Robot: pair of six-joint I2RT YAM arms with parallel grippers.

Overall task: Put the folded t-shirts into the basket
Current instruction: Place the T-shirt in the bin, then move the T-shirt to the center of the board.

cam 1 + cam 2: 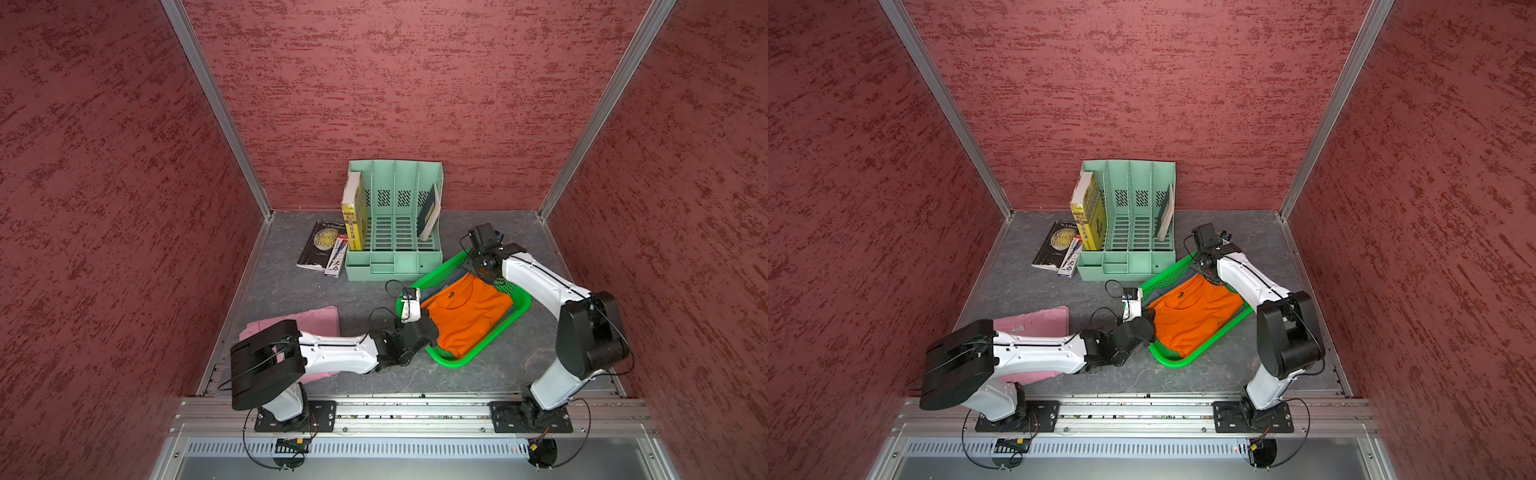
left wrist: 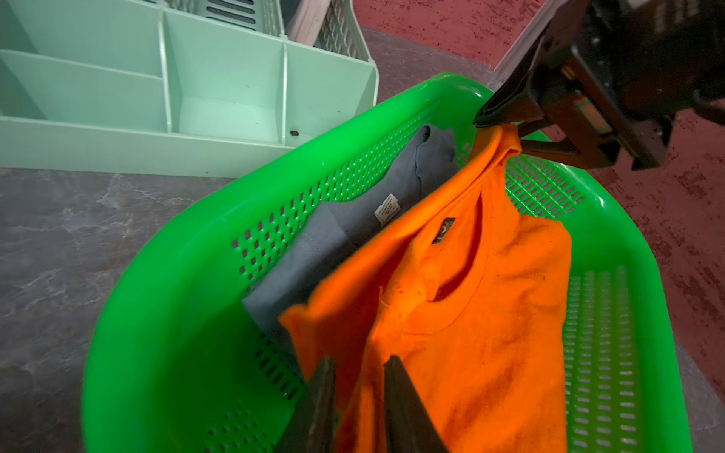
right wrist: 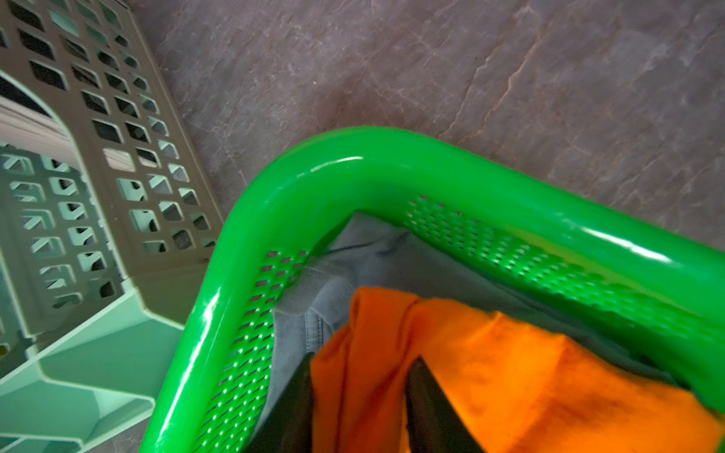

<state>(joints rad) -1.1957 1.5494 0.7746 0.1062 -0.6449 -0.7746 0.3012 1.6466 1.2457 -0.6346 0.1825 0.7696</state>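
The bright green basket (image 1: 457, 362) (image 1: 1177, 362) stands at the right of the mat. Inside it the orange t-shirt (image 1: 469, 318) (image 2: 470, 313) lies on top of the grey-blue t-shirt (image 2: 337, 235) (image 3: 372, 259). My left gripper (image 2: 360, 359) is at the shirt's near-left corner, jaws parted, with an orange fold between them. My right gripper (image 3: 365, 357) (image 2: 498, 117) is at the far corner, jaws also parted around bunched orange cloth. The pink t-shirt (image 1: 316, 318) (image 1: 1038, 322) lies flat on the mat at the left, partly under my left arm.
A mint-green file organizer (image 1: 395, 232) with books in it stands behind the basket, almost touching its back-left side. A dark book (image 1: 318, 245) and a pen pack (image 1: 336, 259) lie left of it. Red walls close in three sides.
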